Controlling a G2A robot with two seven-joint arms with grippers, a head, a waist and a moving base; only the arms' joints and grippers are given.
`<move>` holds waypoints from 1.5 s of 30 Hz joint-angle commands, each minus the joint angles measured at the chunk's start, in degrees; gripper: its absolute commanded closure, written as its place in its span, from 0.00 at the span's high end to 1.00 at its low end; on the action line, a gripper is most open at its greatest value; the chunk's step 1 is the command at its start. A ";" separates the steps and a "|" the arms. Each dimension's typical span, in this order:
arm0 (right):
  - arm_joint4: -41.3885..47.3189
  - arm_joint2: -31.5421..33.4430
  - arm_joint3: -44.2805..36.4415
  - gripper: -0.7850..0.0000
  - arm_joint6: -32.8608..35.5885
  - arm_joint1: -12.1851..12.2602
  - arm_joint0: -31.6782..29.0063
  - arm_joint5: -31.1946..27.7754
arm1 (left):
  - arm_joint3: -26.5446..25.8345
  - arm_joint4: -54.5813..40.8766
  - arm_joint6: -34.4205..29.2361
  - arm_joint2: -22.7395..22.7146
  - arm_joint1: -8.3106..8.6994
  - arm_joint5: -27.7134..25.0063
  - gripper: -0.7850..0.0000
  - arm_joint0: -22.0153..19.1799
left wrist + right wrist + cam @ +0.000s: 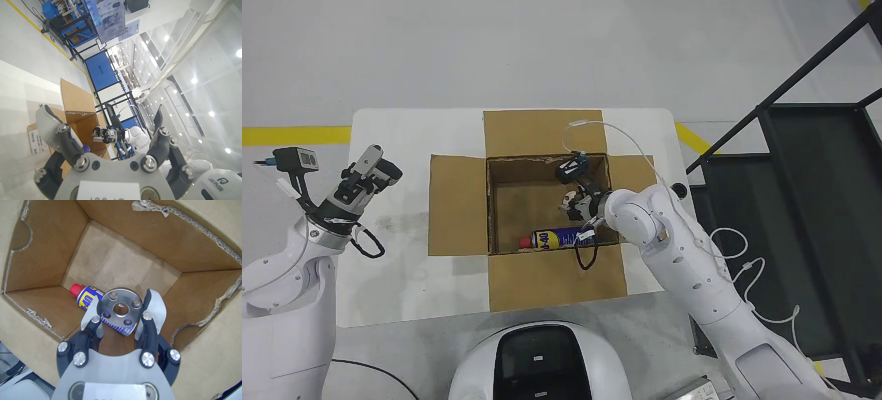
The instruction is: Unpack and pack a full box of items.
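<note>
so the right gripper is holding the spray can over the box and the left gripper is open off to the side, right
Not quite. The right gripper holds a metal disc over the box, not the can; the can lies on the box floor, as the right wrist view shows. The left gripper is open off to the side.

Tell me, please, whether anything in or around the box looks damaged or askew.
The cardboard box's rim is ragged, with torn paper shreds hanging. Inside, a spray can lies on its side by a wall, below the metal flange in the right claw.
</note>
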 commanded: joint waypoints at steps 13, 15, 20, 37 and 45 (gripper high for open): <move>2.07 0.28 -0.36 0.00 0.32 0.05 -0.95 -0.62 | 0.00 0.00 0.00 0.00 0.00 0.00 1.00 0.00; 4.93 2.57 -2.53 0.00 2.95 0.46 -1.57 -1.30 | 0.00 0.00 0.00 0.00 0.00 0.00 1.00 0.00; 6.12 11.51 -13.28 0.00 8.68 2.34 -7.33 -1.68 | 0.00 0.00 0.00 0.00 0.00 0.00 1.00 0.00; 16.88 35.42 -23.82 0.00 10.87 5.20 -24.92 -3.23 | 0.00 0.00 0.00 0.00 0.00 0.00 1.00 0.00; 16.85 35.44 -23.66 0.00 10.50 5.20 -25.01 -3.17 | 0.00 0.00 0.00 0.00 0.00 0.00 1.00 0.00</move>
